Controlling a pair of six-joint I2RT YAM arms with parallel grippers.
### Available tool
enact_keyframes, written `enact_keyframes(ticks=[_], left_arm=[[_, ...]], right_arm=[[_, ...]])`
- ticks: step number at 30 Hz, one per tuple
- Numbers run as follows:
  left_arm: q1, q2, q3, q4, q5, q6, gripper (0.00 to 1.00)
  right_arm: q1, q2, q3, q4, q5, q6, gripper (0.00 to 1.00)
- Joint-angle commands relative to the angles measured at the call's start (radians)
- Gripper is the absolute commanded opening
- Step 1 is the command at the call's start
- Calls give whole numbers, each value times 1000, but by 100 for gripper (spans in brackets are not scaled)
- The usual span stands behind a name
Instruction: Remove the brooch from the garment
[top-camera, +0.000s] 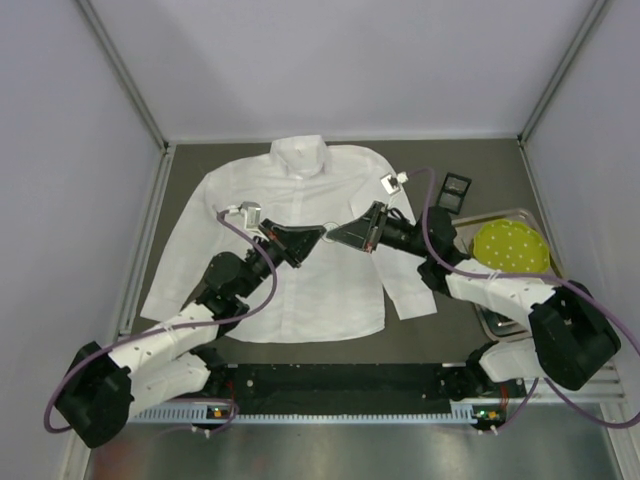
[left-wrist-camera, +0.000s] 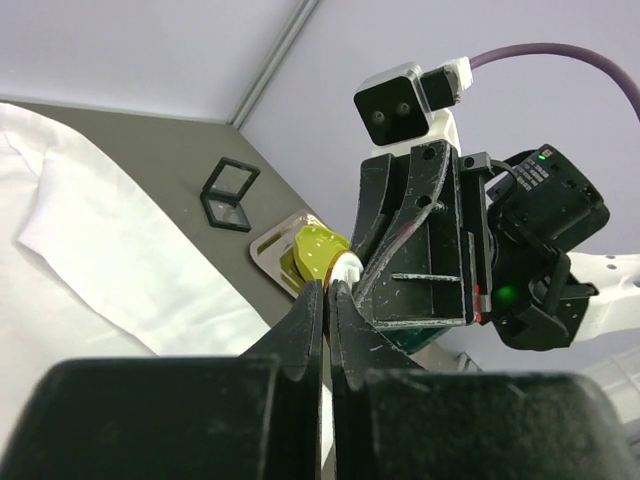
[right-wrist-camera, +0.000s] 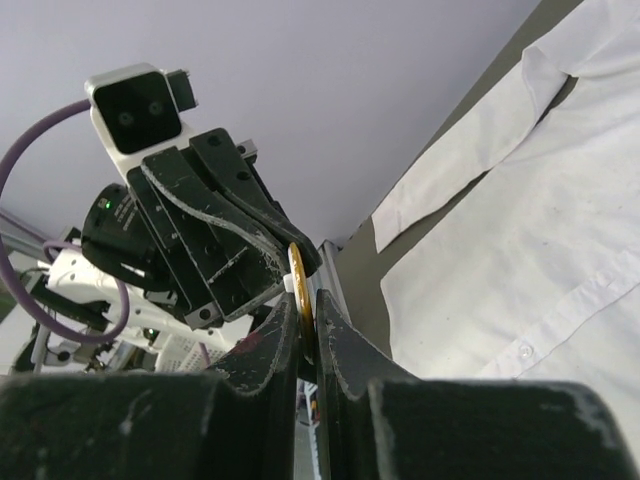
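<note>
The white shirt (top-camera: 300, 285) lies flat on the dark table, collar at the back. My two grippers meet tip to tip above its chest. The brooch (top-camera: 331, 228), a tiny orange-gold ring, sits between the tips. My right gripper (right-wrist-camera: 307, 298) is shut on the brooch (right-wrist-camera: 299, 272), seen edge-on in its jaws. My left gripper (left-wrist-camera: 328, 288) is shut, with the brooch's white and orange end (left-wrist-camera: 345, 268) at its tips. The left gripper (top-camera: 322, 232) and right gripper (top-camera: 340, 233) hold it above the shirt (right-wrist-camera: 520, 260); no cloth shows between the jaws.
A small black square box (top-camera: 456, 188) lies at the back right, also in the left wrist view (left-wrist-camera: 230, 193). A yellow-green dotted round thing (top-camera: 510, 245) sits in a metal tray (top-camera: 497, 322) at the right. Grey walls close in the table.
</note>
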Motion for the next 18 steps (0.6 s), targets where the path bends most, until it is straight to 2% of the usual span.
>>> enact_keyframes(ticks=[1, 11, 16, 18], left_arm=[[-25, -51, 20, 51, 84, 21, 0], [-28, -89, -12, 58, 47, 58, 0], [-28, -141, -27, -2, -36, 58, 0], [-26, -153, -30, -10, -53, 44, 0]], right_arm=[[30, 6, 8, -60, 160, 41, 0], [119, -38, -75, 9, 489, 130, 0], [127, -35, -121, 204, 510, 58, 0], [125, -32, -106, 193, 492, -10, 0]])
